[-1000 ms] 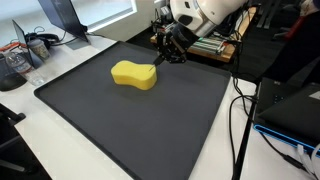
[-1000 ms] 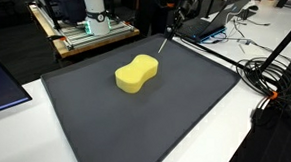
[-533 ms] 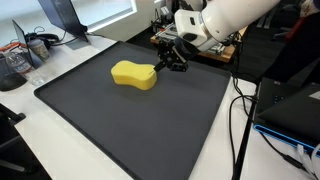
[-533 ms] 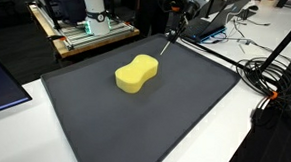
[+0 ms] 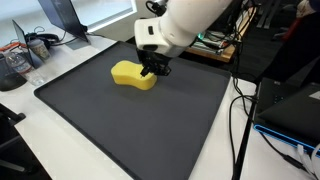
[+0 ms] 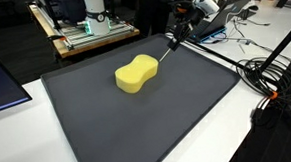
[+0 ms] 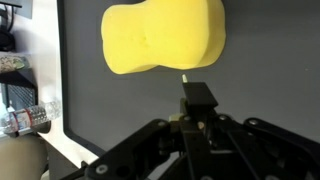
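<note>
A yellow peanut-shaped sponge (image 5: 134,75) lies on a large black mat (image 5: 150,130); it also shows in the other exterior view (image 6: 137,74) and at the top of the wrist view (image 7: 160,35). My gripper (image 5: 153,68) hangs well above the mat, close to the sponge's end nearest the arm. It also shows in an exterior view (image 6: 174,36). Its fingers (image 7: 197,96) are shut on a thin light stick (image 6: 165,50) that points down towards the mat. In the wrist view only the stick's pale tip (image 7: 184,75) shows, just short of the sponge's edge.
The mat (image 6: 133,120) covers most of a white table (image 5: 60,160). Cables (image 6: 271,83) lie beside it. A wooden cart with equipment (image 6: 83,28) stands behind. Desk clutter (image 5: 20,60) sits at the far corner. A dark box (image 5: 290,110) lies off the mat.
My gripper has moved from the mat's far edge towards the sponge, with the stick still in it. The sponge has not moved.
</note>
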